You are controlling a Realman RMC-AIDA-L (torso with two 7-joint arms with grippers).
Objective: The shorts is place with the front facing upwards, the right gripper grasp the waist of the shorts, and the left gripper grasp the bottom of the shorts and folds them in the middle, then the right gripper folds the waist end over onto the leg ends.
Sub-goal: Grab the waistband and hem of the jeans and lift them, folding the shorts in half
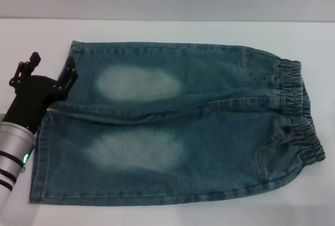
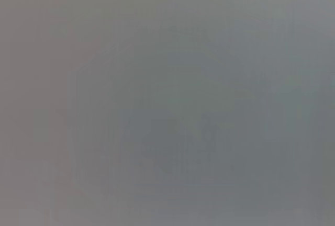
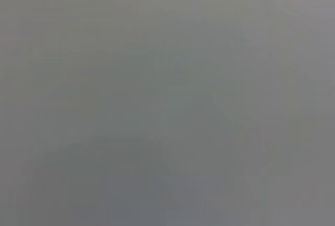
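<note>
Blue denim shorts (image 1: pixel 172 126) lie flat on the white table (image 1: pixel 157 32) in the head view, front side up. The elastic waist (image 1: pixel 301 113) points right and the leg ends (image 1: pixel 49 132) point left. My left gripper (image 1: pixel 51 71) is at the left, open, with its black fingers spread beside the far leg's hem. One fingertip (image 1: pixel 70 74) reaches the hem's edge and nothing is between the fingers. The right gripper is out of view. Both wrist views show only plain grey.
The table's far edge (image 1: pixel 167 20) runs across the top of the head view, with a grey wall behind. The left arm's silver forearm (image 1: pixel 13 155) comes in from the lower left corner.
</note>
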